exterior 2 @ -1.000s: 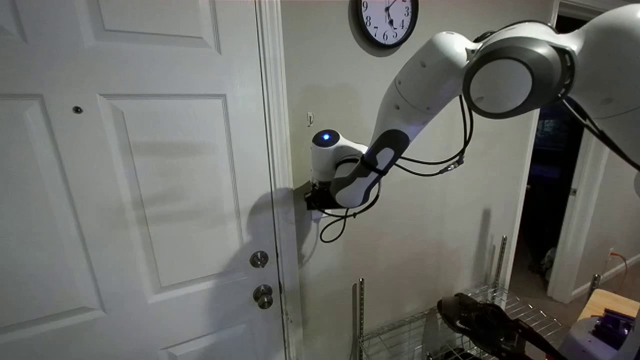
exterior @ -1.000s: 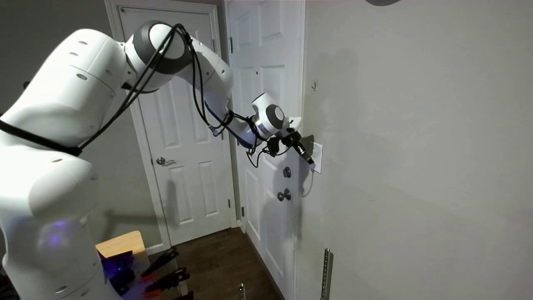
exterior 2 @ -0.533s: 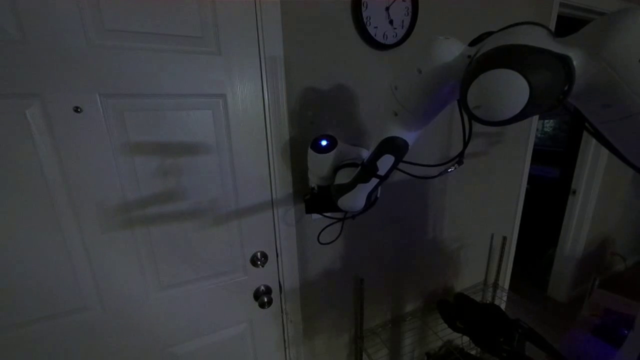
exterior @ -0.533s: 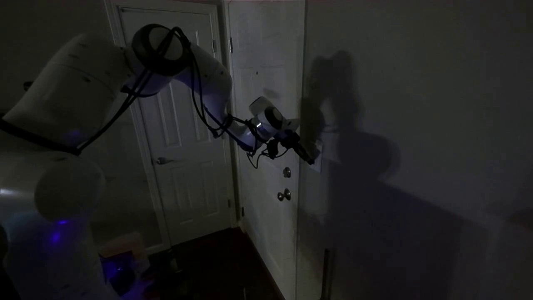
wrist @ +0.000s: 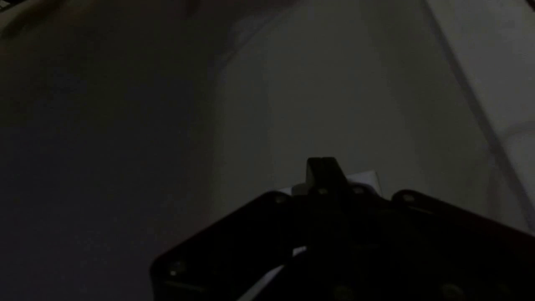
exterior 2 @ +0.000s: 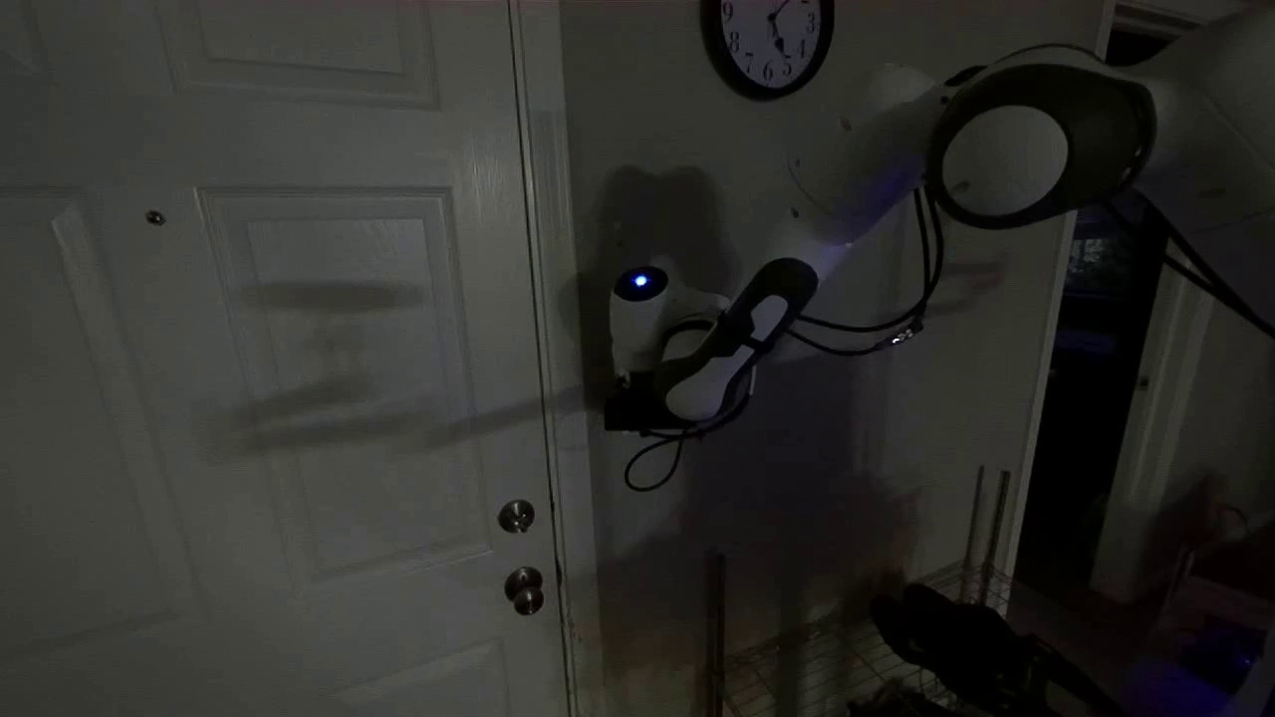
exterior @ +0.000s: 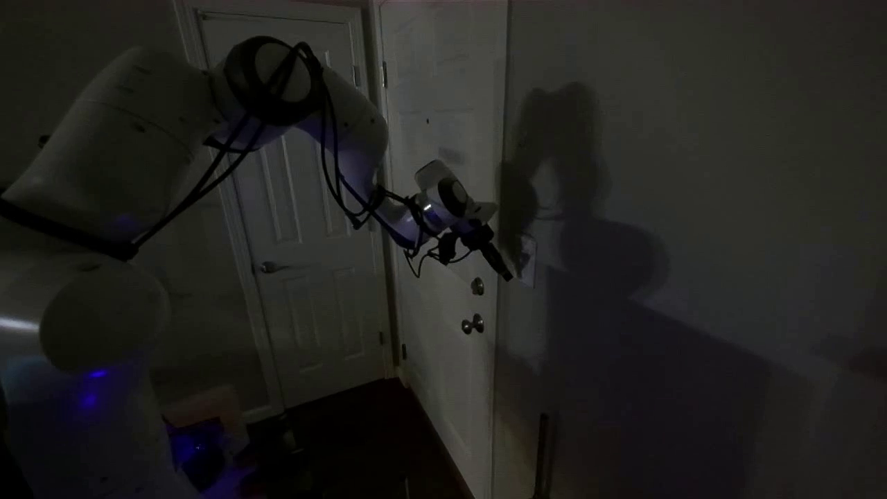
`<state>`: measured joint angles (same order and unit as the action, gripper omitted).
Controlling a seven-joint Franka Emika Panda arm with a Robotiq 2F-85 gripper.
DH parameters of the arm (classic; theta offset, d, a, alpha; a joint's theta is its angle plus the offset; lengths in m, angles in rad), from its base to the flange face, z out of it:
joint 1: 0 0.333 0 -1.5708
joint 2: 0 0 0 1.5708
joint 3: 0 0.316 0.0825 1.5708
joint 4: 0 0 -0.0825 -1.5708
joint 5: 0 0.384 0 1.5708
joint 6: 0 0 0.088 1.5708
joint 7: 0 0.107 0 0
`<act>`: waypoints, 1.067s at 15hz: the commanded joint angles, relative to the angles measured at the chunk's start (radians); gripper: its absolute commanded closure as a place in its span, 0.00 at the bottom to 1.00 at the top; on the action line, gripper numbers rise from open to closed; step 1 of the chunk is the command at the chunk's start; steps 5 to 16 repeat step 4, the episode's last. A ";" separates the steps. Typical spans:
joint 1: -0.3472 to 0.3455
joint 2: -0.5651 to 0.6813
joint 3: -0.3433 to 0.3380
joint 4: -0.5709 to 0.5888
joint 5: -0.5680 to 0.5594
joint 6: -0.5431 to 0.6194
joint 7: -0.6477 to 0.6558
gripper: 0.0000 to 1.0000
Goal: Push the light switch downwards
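Closed gripper (wrist: pixel 321 160) beside the light switch (exterior: pixel 529 260), room dim

We record the gripper's jaws drawn together, the fingertips (wrist: pixel 329 168) meeting in the wrist view. In an exterior view they slant downward just beside the light switch, a white upright wall plate near the panelled door (exterior 2: pixel 349 378). Whether they touch it we cannot tell; the toggle is too dark to make out.

Obstructions noted: in the wrist view the fingertips and black linkages (wrist: pixel 225 244) cover most of the plate, leaving a corner and slivers exposed. In an exterior view the white Panda arm (exterior 2: pixel 867 169) and the gripper's dark body block all or nearly all of it. A black cable (exterior 2: pixel 649 488) loops beneath. The arm's shadow (exterior: pixel 589 263) spreads over the wall (exterior: pixel 776 173) beside the plate.

Further out, in both exterior views, we note that the panelled door bears a deadbolt (exterior 2: pixel 516 516) over a round knob (exterior 2: pixel 524 592). A wall clock (exterior 2: pixel 769 45) hangs higher up, its top cut off. Below stand a wire shelf (exterior 2: pixel 797 662) and a metal post (exterior 2: pixel 716 637); a dark object (exterior 2: pixel 946 637) there is too dim to identify. Beyond the arm, a second door (exterior: pixel 305 215) carries a lever handle (exterior: pixel 272 267).
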<state>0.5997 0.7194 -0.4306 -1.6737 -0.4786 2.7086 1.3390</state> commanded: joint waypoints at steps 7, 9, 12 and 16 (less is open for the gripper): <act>-0.113 -0.087 0.142 -0.043 0.019 -0.064 -0.043 0.99; -0.113 -0.087 0.142 -0.043 0.019 -0.064 -0.043 0.99; -0.113 -0.087 0.142 -0.043 0.019 -0.064 -0.043 0.99; -0.113 -0.087 0.142 -0.043 0.019 -0.064 -0.043 0.99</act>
